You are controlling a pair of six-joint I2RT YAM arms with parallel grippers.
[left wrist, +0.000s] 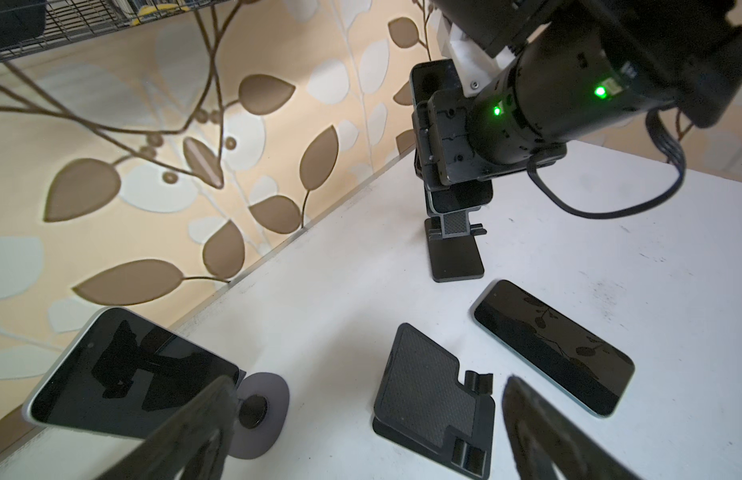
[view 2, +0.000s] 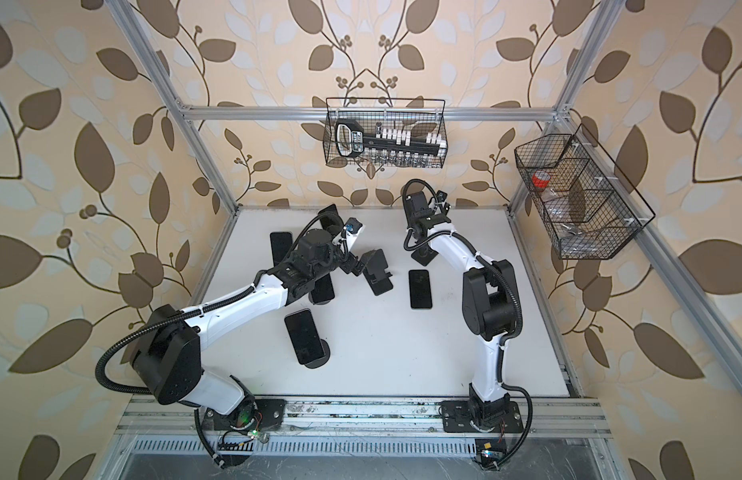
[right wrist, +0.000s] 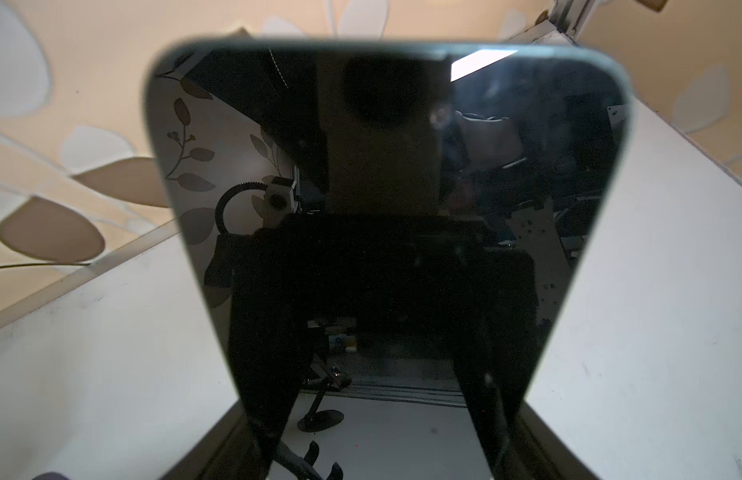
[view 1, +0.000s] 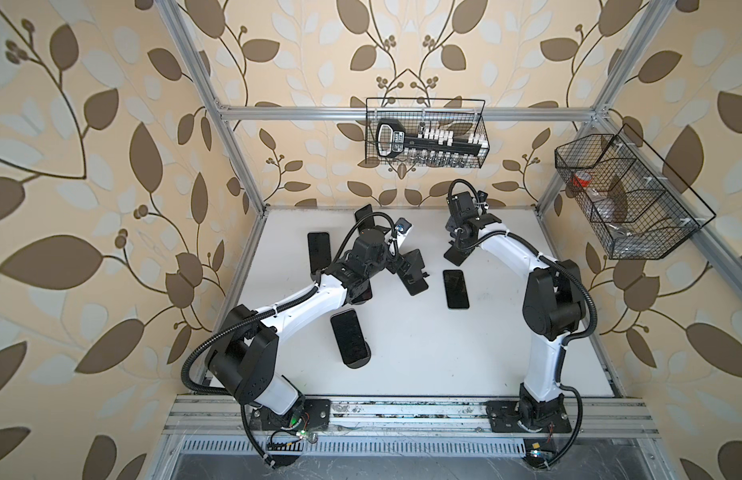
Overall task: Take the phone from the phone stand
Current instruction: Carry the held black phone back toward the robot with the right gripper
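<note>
Phone (right wrist: 382, 199): clamped by its long edges in the right gripper (left wrist: 436, 137), jaws drawn in tight on it. The dark screen faces the wrist and runs out well past the fingertips. It is held nearly upright.

Its lower end hangs straight over the stand (left wrist: 456, 253), which sits below the fingertips. Cannot tell whether the phone touches the stand's lip. The stand's flat foot rests on the white table (left wrist: 610, 249).

Left gripper (left wrist: 367, 382): spread as wide as it goes, holding nothing, and hovering above the table, well apart from the right gripper in both top views. Only the two dark fingers (left wrist: 186, 436) show in its wrist view.

- Between the fingers, lower down on the table: an empty stand (left wrist: 436, 395), folded low.
- Just outside one finger: a second phone (left wrist: 552, 349), lying flat, screen up.
- Outside the other finger, partly hidden by it: a third phone (left wrist: 124, 370), leaning on a round-foot holder (left wrist: 261, 411).
</note>
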